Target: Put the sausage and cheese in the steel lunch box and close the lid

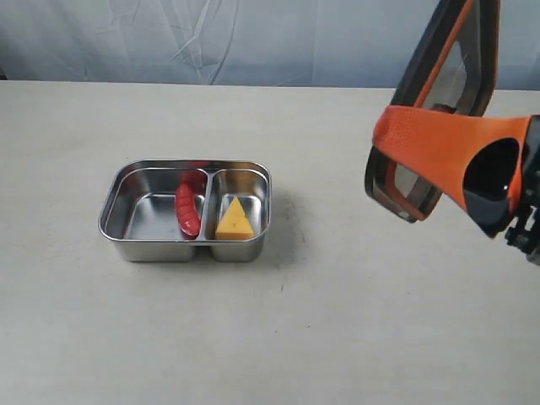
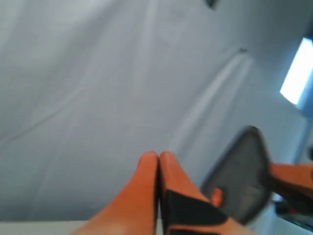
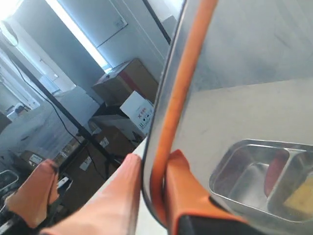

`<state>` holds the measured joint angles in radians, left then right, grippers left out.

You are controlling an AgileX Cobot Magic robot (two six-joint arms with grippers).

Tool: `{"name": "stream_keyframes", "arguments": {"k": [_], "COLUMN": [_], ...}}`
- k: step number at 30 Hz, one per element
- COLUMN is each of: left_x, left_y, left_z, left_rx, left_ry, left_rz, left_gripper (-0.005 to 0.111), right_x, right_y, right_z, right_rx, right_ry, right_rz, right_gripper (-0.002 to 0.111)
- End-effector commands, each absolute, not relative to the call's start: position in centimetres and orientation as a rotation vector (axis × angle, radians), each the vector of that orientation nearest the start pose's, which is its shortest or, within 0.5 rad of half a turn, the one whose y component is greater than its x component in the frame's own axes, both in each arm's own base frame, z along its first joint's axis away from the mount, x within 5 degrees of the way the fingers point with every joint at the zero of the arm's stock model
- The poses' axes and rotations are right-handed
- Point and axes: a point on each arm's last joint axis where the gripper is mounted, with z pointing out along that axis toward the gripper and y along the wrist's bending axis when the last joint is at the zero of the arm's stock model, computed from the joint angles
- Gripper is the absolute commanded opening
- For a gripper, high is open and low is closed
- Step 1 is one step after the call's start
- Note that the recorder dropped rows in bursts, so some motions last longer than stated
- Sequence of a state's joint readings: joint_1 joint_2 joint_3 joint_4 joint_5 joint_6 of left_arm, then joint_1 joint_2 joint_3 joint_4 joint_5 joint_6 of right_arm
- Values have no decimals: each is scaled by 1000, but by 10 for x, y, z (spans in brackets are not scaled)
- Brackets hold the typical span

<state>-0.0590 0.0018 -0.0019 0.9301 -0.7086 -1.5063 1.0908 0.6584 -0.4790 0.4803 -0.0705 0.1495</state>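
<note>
Lid (image 1: 462, 63) on edge, well off the cheese (image 1: 234, 221) end of steel lunch box (image 1: 126, 234)
Right gripper (image 3: 154, 159) pinches its rim; left gripper (image 2: 159, 159) has fingers pressed together

A pale beige counter (image 1: 337, 337) runs back to a wrinkled grey-blue cloth backdrop (image 1: 211, 42). Past the counter's edge, the right wrist view shows stacked cardboard boxes (image 3: 128, 93) on the floor and a long strip light (image 3: 78, 35) glowing white overhead.
</note>
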Motion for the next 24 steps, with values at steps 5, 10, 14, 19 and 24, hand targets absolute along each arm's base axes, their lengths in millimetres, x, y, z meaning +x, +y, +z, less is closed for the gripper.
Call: {"name": "stream_keyframes", "arguments": {"k": [5,10,14,19,24], "left_x": [22,25,38,69,101], "left_y": [-50,-41,-44,-65,-74], "left_z": [254,280,305,304,284], "left_rx": [198,149,234,522,631], "left_ry": [1034,1051,1116,1265,1418], "left_rz": [-1011,-805,-678,-721,-794], "left_gripper": [0,0,0,0,0], "right_x": [70,67,63,60,59], "right_y": [123,125,126,129,143], "right_z": [329,330,336,346,349], "right_rx": [-255,-260,-240,-236,-263], "right_ry": [1693,1682,1626,1491,1396], "right_rz": [1364,1406,1471,1531,1599], "right_gripper": [-1,-1,-1,-1,-1]}}
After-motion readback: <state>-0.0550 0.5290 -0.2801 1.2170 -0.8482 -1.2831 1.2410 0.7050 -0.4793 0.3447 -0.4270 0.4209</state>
